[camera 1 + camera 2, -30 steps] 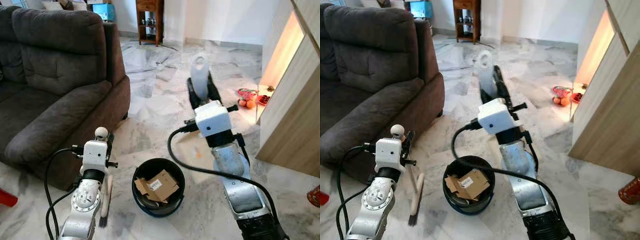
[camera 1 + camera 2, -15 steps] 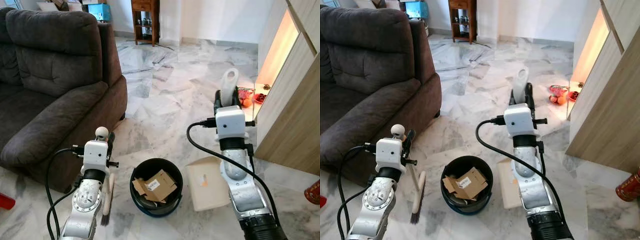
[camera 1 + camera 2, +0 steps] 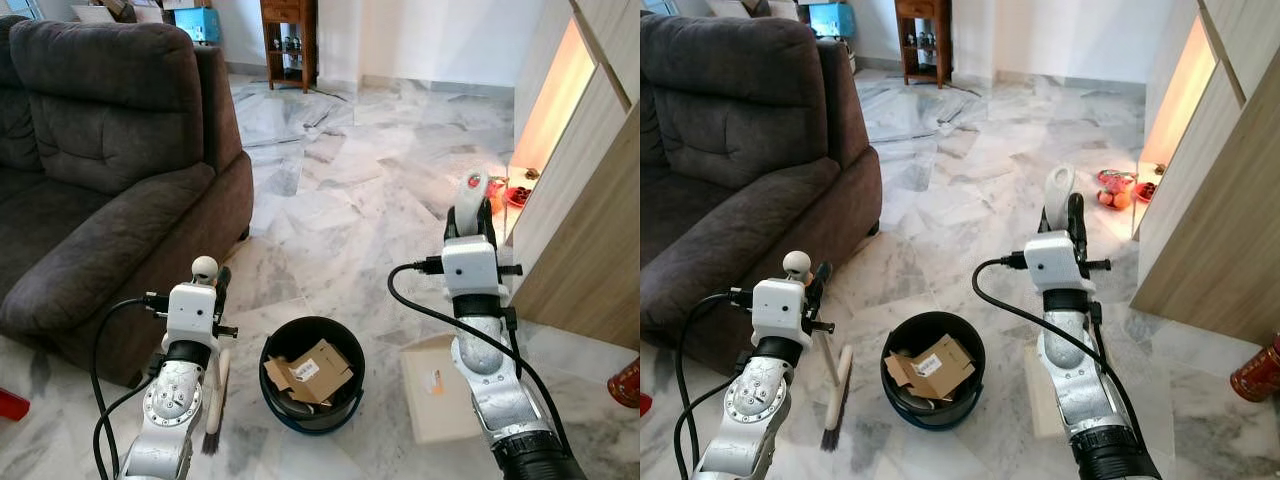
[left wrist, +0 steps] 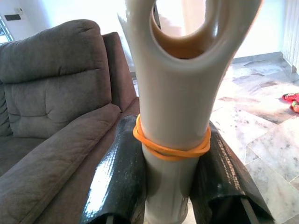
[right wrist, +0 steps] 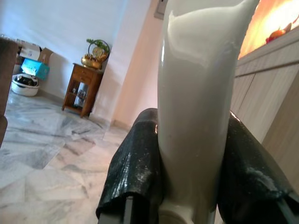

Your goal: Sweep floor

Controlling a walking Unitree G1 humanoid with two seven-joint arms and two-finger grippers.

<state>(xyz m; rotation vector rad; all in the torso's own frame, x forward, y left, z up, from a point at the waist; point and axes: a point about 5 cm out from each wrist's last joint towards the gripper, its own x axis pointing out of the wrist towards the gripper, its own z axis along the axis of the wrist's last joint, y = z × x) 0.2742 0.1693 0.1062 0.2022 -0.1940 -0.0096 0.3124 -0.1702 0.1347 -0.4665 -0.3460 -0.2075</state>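
Your left gripper (image 4: pixel 173 186) is clamped on the brush (image 3: pixel 835 392) handle, bristles hanging just beside the black bucket (image 3: pixel 312 372) of cardboard scraps. It looks light, stiff and smooth cream plastic, probably a bit slippery, so hold below the orange rubber band (image 4: pixel 170 147). Your right gripper (image 5: pixel 191 186) squeezes the dustpan (image 3: pixel 438 388) handle the same way, pan low near the floor right of the bucket. Sofa (image 3: pixel 110 160) beyond.

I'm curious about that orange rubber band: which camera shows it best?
The left wrist view: the orange rubber band circles the pale brush handle gripped by the left claw. In the eye views it's hidden behind that arm.
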